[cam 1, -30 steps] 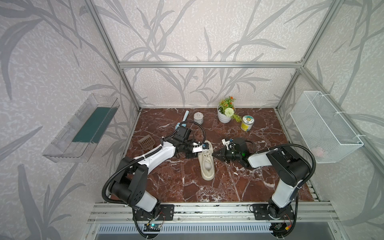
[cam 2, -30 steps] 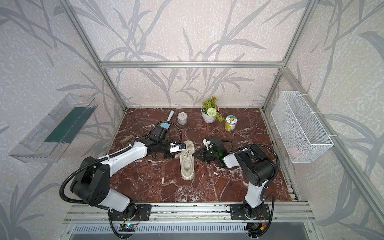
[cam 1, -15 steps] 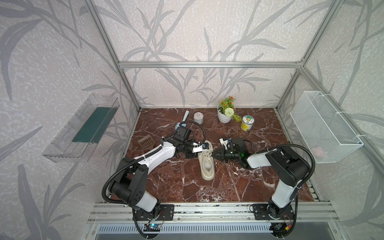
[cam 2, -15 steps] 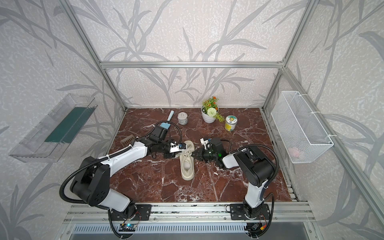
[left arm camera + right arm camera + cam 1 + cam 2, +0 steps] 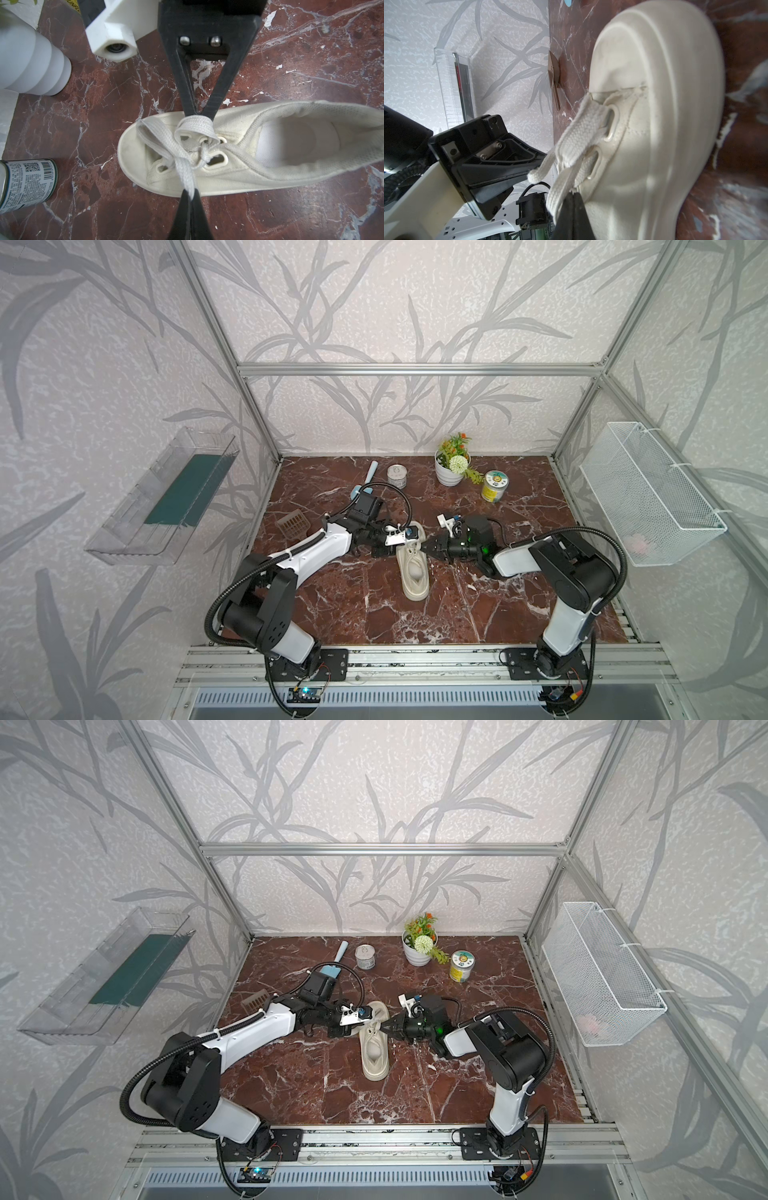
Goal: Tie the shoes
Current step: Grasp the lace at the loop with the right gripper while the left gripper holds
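The cream shoe [image 5: 413, 572] [image 5: 374, 1052] stands on the marble table, toe toward the back wall. Its flat laces cross in a knot [image 5: 202, 153] over the eyelets. My left gripper [image 5: 397, 548] [image 5: 357, 1029] [image 5: 190, 192] is at the shoe's left side, shut on one lace strand [image 5: 185, 172]. From the opposite side, my right gripper [image 5: 426, 549] [image 5: 384, 1028] [image 5: 574, 194] [image 5: 199, 116] is shut on the other lace loop [image 5: 195, 123] [image 5: 560, 187]. A loose lace end [image 5: 535, 176] sticks out at the left gripper's fingers [image 5: 529, 164].
At the back stand a white flower pot [image 5: 451, 475], a yellow can [image 5: 494, 487], a silver can [image 5: 397, 477] and a blue brush [image 5: 365, 481]. A brown slotted scoop [image 5: 293, 524] lies at the left. A wire basket [image 5: 648, 493] and a clear tray [image 5: 162, 497] hang on the walls.
My right gripper has moved a little left to the shoe's side and closed on a lace loop. The left arm and the shoe have stayed put.
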Available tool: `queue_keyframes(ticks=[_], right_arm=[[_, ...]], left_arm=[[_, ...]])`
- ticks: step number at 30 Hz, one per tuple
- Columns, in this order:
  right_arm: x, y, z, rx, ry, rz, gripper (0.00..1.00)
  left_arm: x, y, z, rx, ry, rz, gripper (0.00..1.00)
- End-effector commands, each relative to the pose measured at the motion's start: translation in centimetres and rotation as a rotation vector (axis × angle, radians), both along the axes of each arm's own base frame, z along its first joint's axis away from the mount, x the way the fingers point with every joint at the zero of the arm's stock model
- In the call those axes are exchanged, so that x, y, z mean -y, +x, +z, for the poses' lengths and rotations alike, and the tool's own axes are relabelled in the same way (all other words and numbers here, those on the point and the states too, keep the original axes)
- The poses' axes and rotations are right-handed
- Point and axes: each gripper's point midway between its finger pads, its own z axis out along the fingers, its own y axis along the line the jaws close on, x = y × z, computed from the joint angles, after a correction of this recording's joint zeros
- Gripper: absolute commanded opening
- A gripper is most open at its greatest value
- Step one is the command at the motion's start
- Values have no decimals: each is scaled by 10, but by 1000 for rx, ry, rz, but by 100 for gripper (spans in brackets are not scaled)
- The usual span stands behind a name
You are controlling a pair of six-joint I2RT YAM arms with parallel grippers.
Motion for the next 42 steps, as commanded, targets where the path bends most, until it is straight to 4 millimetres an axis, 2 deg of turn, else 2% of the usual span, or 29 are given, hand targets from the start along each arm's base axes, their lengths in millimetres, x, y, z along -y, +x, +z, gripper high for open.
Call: queue_keyframes(ticks=[1, 19, 31, 42], right_arm=[[-8, 3, 8, 36, 33, 29, 5], [-17, 6, 11, 52, 90, 50, 5], [-19, 4, 5, 42, 89, 62, 9], [-21, 3, 10, 46, 115, 67, 11]], left_arm=[[4, -8, -5, -30, -7, -26, 0], [5, -11, -13, -64, 21, -22, 0], [6, -13, -19, -89, 37, -21, 0], [7, -9, -20, -102, 50, -5, 0]])
